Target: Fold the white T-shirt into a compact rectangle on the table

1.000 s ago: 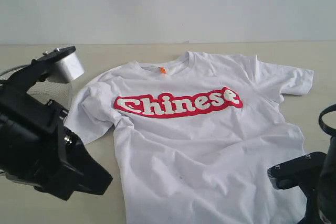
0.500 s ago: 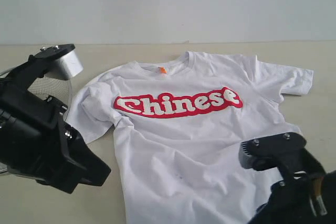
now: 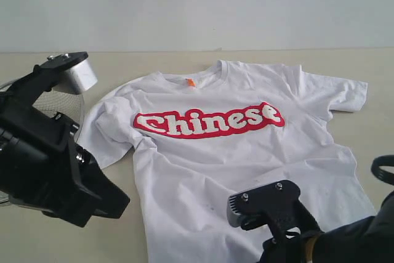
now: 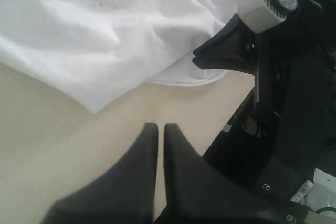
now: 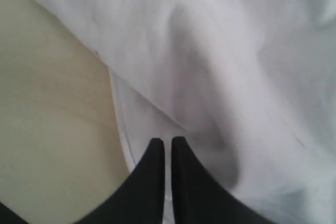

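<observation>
The white T-shirt [image 3: 234, 164] lies spread out, face up, on the beige table [image 3: 363, 133]. Its red "Chinese" print [image 3: 209, 121] and orange neck tag [image 3: 191, 82] are showing. My left gripper [image 4: 156, 128] is shut with nothing in it. It hovers over bare table just off the shirt's lower corner [image 4: 94, 109], and its black arm [image 3: 55, 170] stands left of the shirt. My right gripper [image 5: 168, 141] is shut and points at the shirt's hem edge [image 5: 119, 129], with rumpled white cloth [image 5: 226, 66] beyond it. Nothing shows between its fingers. In the exterior view the right arm [image 3: 271, 210] covers the shirt's bottom hem.
A round wire-mesh basket [image 3: 68, 106] sits at the far left, partly behind the left arm. A pale wall [image 3: 197, 4] stands behind the table's back edge. The table's front edge drops off close to the left gripper, where the right arm's black frame [image 4: 273, 103] shows.
The right arm has swung leftward across the lower part of the shirt, from the bottom right corner toward the middle. The left arm has barely moved. The shirt lies as before.
</observation>
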You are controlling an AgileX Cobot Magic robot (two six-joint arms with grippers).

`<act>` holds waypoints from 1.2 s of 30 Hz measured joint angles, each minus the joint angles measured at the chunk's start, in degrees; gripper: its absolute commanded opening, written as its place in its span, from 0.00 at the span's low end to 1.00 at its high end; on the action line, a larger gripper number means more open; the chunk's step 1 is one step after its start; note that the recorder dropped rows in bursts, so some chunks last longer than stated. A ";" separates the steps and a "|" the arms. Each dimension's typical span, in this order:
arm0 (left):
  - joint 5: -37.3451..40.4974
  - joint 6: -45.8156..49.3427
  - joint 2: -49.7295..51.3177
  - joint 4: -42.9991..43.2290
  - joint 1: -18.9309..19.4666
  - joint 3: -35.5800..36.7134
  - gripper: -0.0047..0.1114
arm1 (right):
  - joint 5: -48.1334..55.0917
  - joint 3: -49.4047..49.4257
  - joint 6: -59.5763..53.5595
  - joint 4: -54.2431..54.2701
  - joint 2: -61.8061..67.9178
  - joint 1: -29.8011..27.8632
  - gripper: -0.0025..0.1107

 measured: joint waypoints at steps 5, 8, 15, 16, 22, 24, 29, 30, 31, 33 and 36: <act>0.00 -0.24 0.00 0.00 0.00 0.00 0.08 | -2.30 -0.12 0.00 0.21 2.58 0.09 0.02; 0.00 -0.48 0.00 0.00 0.00 0.00 0.08 | -2.43 -1.06 0.00 0.35 2.82 0.09 0.02; -0.12 -0.81 0.00 0.00 0.00 0.00 0.08 | -2.69 -2.76 -0.10 0.35 3.78 0.09 0.02; -0.23 -0.81 0.00 0.00 0.00 0.00 0.08 | -2.69 -2.76 -0.10 0.35 4.10 0.09 0.02; -0.23 -0.90 0.00 0.00 0.00 0.00 0.08 | -2.44 -2.76 0.00 0.35 5.45 0.09 0.02; -0.23 -0.90 0.00 0.00 0.00 0.00 0.08 | -2.44 -2.76 0.00 0.35 5.53 0.09 0.02; -0.23 -0.90 0.00 0.00 0.00 0.00 0.08 | -2.44 -2.76 0.12 0.46 5.53 0.09 0.02; -0.23 -0.90 0.00 0.00 0.00 0.00 0.08 | -2.44 -2.76 0.12 0.46 5.53 0.23 0.02; -0.23 -0.90 0.00 0.00 0.00 0.00 0.08 | -2.44 -2.76 0.12 0.46 5.53 0.52 0.02; -0.36 -0.90 0.00 0.00 0.00 0.00 0.08 | -2.73 -2.76 0.12 0.46 5.53 1.68 0.02; -0.36 -0.90 0.00 0.00 0.00 0.00 0.08 | -3.97 -2.76 0.57 0.46 5.53 3.20 0.02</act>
